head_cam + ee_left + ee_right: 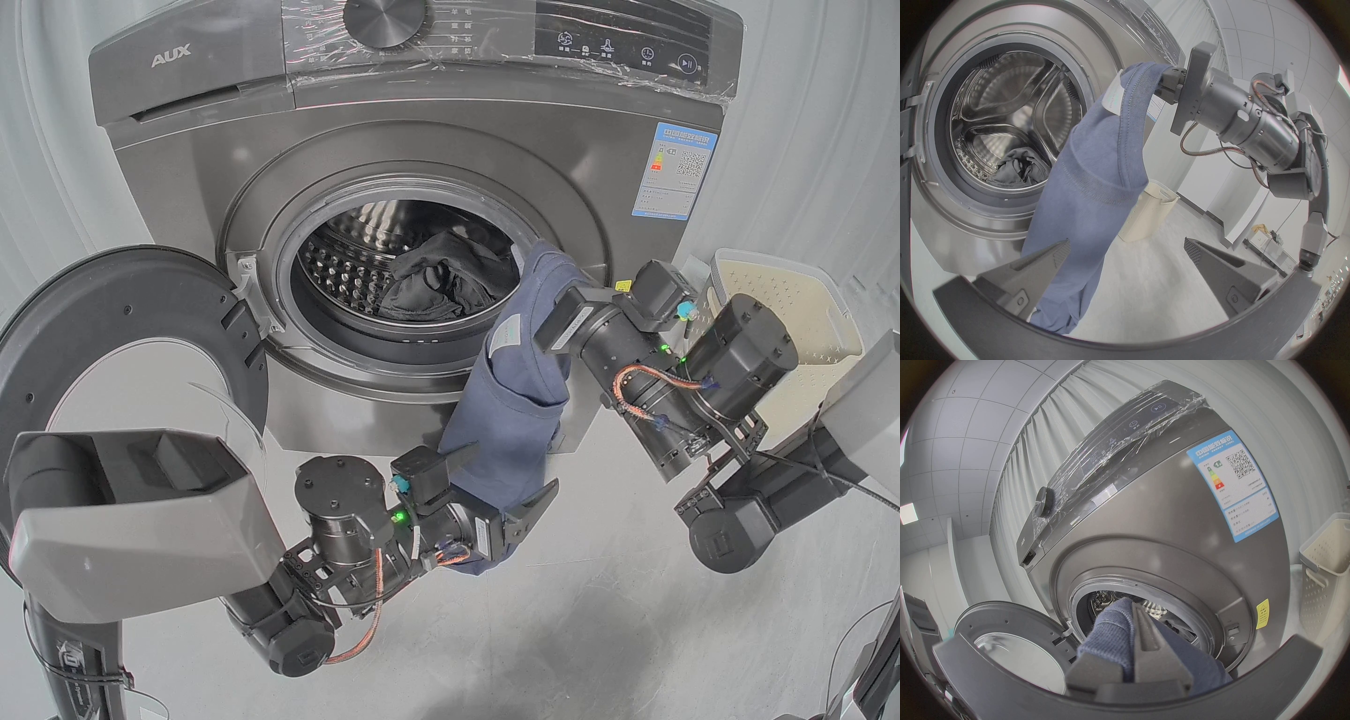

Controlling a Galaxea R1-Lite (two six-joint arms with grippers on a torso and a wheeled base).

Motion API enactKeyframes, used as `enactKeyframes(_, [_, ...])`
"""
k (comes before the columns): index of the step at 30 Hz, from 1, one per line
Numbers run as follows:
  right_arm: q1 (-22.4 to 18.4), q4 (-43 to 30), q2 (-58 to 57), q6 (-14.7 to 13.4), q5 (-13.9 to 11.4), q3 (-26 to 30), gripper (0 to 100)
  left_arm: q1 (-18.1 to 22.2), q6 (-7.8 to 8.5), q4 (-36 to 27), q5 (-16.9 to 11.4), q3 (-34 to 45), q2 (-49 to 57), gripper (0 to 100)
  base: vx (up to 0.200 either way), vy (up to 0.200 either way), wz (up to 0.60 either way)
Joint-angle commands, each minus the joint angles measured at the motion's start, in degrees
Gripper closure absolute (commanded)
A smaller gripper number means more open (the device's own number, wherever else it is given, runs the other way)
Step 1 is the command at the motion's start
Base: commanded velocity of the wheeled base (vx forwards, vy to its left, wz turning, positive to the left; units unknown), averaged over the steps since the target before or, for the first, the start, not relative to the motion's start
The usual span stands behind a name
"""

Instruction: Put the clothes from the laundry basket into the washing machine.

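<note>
Blue garment [511, 403]: a slate-blue knit top with a ribbed neckband and a white tag [504, 335] at the collar. It hangs lengthwise just right of centre in the head view, in front of the lower right rim of the washing machine's [375, 141] round opening. Its collar end is uppermost, level with the opening's right edge and outside the drum; the rest falls in soft folds toward the floor [609, 609].

Right end effector [1163, 85]: closed on the neckband, carrying the garment's whole weight. Its arm enters from the right of the head view.

Left end effector [1126, 243]: fingers spread wide and gripping nothing. It sits at lower centre of the head view, with the garment's lower part hanging between the two fingers — the cloth lies against one finger [1040, 262] and well apart from the other.

Dark garment [441, 277]: a crumpled black-grey bundle lying inside the steel drum, at the upper centre of the head view.

Door [122, 319]: swung fully open at the left of the head view, hinged on the opening's left side.

Laundry basket [797, 300]: cream and perforated, standing on the floor beside the machine's right side, at the right of the head view behind the right arm.

Blue-and-white sticker [675, 169]: on the machine's front panel, upper right of the head view.
</note>
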State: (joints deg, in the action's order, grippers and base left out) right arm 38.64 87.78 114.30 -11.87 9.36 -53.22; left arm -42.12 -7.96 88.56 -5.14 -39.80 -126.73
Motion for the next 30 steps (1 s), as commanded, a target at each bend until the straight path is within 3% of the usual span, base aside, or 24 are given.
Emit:
enactKeyframes(1, [0.5,-0.2,2.8,-0.3,0.0,-1.1,100,-0.1,0.49,-0.1,0.9,-4.4,-3.8,0,0.000,0.000,0.00])
enactKeyframes(7, [0.4,-0.2,5.8,-0.2,-0.6,-3.7,100,-0.3,0.75,0.0,3.8,-10.2,-8.0,0,0.000,0.000,0.00])
enactKeyframes(12, [0.7,-0.4,5.6,-0.1,-0.7,-4.2,100,0.4,0.75,-0.1,4.2,-14.2,-10.8,0,0.000,0.000,0.00])
enactKeyframes(15, [0.9,-0.4,5.3,-0.1,-0.7,-4.2,100,1.1,2.42,-0.1,7.2,-18.0,-13.5,0,0.000,0.000,0.00])
enactKeyframes(27, [0.8,0.2,5.2,0.1,-0.6,-3.6,100,3.4,2.77,-4.0,11.7,-24.1,-14.2,0,0.000,0.000,0.00])
enactKeyframes(28, [0.8,0.2,5.2,0.1,-0.6,-3.6,100,3.5,2.77,-4.0,11.8,-24.1,-14.2,100,0.000,0.000,0.00])
enactKeyframes(30, [0.8,0.2,5.2,0.2,-0.6,-3.6,100,3.9,2.77,-4.0,11.8,-24.0,-14.1,100,0.000,0.000,0.00])
